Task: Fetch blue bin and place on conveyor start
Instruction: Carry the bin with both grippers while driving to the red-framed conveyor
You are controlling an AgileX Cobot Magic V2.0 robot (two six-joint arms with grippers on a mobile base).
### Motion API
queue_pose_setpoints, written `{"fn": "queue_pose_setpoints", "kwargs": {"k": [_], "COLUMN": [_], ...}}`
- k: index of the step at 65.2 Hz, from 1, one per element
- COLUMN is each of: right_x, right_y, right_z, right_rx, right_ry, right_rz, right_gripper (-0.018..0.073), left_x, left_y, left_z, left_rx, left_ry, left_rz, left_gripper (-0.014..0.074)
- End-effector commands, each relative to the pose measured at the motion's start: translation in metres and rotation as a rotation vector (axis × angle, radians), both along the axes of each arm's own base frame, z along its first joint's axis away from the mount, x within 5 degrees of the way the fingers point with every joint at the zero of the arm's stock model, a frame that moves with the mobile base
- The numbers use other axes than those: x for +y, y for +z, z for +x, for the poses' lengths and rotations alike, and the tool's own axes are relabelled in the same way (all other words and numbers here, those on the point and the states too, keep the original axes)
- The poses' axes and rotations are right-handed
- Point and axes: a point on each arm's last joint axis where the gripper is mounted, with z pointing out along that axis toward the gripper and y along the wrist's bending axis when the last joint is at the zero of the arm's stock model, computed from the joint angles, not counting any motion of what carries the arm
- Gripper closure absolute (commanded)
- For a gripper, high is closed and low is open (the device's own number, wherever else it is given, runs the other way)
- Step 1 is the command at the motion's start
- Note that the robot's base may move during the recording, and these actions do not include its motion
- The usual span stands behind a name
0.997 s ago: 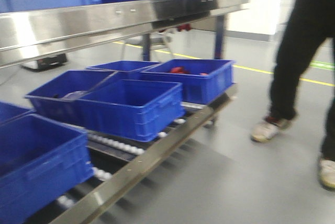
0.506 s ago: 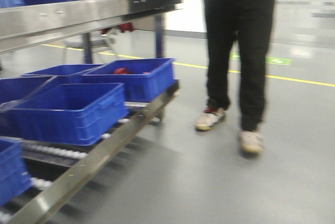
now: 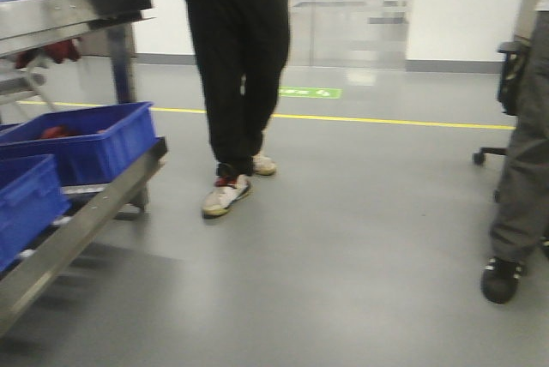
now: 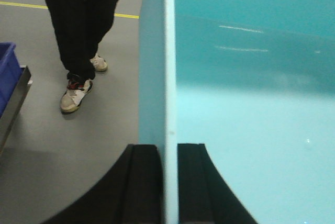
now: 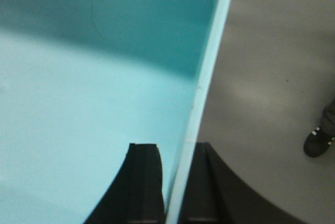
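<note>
Grey shop floor [image 3: 369, 238] ahead, blue bin [image 4: 251, 130] held up between both arms.
On one side wall the left tool [image 4: 168, 182] pinches tight, on the opposite wall the right tool [image 5: 178, 182]. The conveyor start is not in sight, so best carry level and steer wide of the person [image 3: 236, 67].

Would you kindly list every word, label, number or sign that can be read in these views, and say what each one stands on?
No text is legible in any view.
On the green rectangular floor marking: white symbols, too blurred to read.
On the light turquoise plastic bin: nothing; the walls seen in both wrist views are bare.
On the dark blue plastic crates: no label visible.
</note>
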Motion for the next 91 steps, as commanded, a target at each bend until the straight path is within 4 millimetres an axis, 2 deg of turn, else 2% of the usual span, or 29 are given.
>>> {"fn": "queue_pose_setpoints", "kwargs": {"k": [1, 91], "right_x": [-0.0019, -0.0019], "right_y": [0.0084, 0.0084], "right_z": [-0.0007, -0.0007], "right_rx": [-0.066, -0.066], "right_ry": [0.002, 0.002], "right_rz": [-0.022, -0.022], "right_gripper": [0.0711, 0.0711], "left_x": [-0.0021, -0.0021], "left_y": [0.014, 0.014], "left_z": [-0.005, -0.005], "left_rx": [-0.071, -0.071], "left_ry": [-0.02, -0.02], "left_rz": [-0.074, -0.074], "left_gripper": [0.0708, 0.0708]}}
